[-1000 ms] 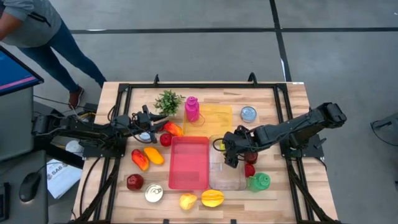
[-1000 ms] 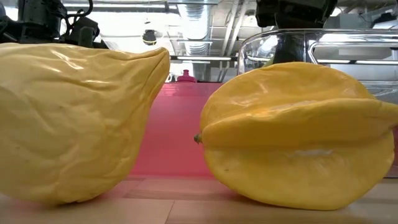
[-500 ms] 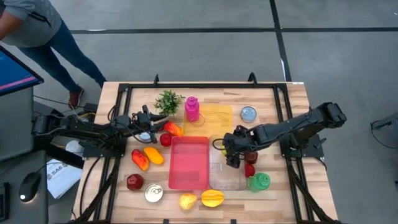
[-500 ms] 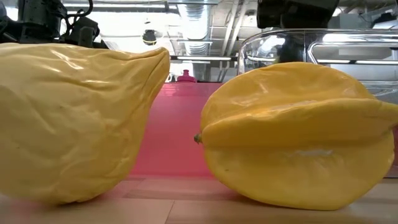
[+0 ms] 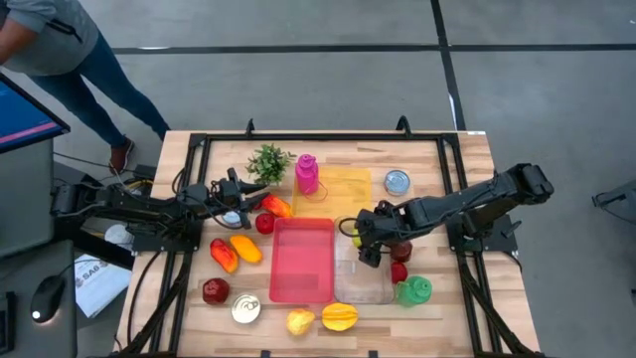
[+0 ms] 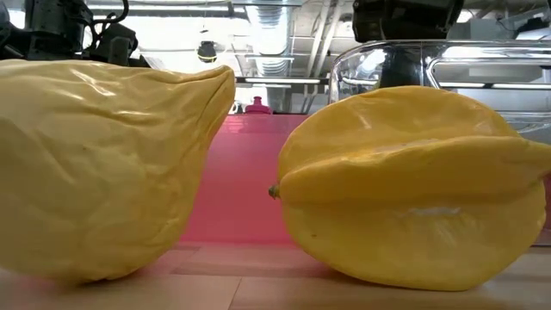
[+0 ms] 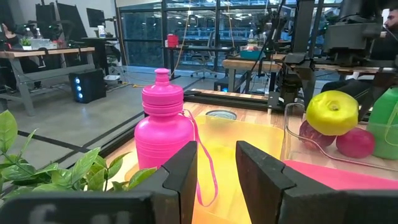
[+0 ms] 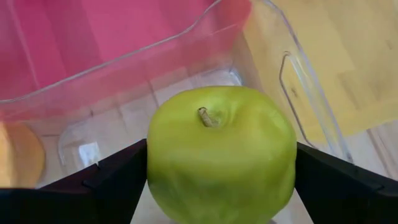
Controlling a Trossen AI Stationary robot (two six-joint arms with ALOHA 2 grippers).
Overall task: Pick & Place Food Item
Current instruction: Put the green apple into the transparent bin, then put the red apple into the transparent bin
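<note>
Wooden table [image 5: 467, 159], crowded mid-board, bare along the far right edge. Right gripper [image 5: 364, 242] clamps the green apple [image 8: 221, 163] above the clear bin [image 5: 364, 288], beside one pink tray [image 5: 301, 261]. Left gripper [image 7: 213, 168], fingers narrow, empty, faces one pink bottle [image 7: 163, 127].

Green apple [image 8: 221, 152] stem-up, above clear bin [image 8: 292, 93].

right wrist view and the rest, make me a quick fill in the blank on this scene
1. The right gripper holds a ____ apple.
2. That apple hangs over the ____ plastic bin.
3. Beside the clear bin lies a ____ tray.
4. The left gripper looks toward a pink ____.

Missing words: green; clear; pink; bottle
</note>
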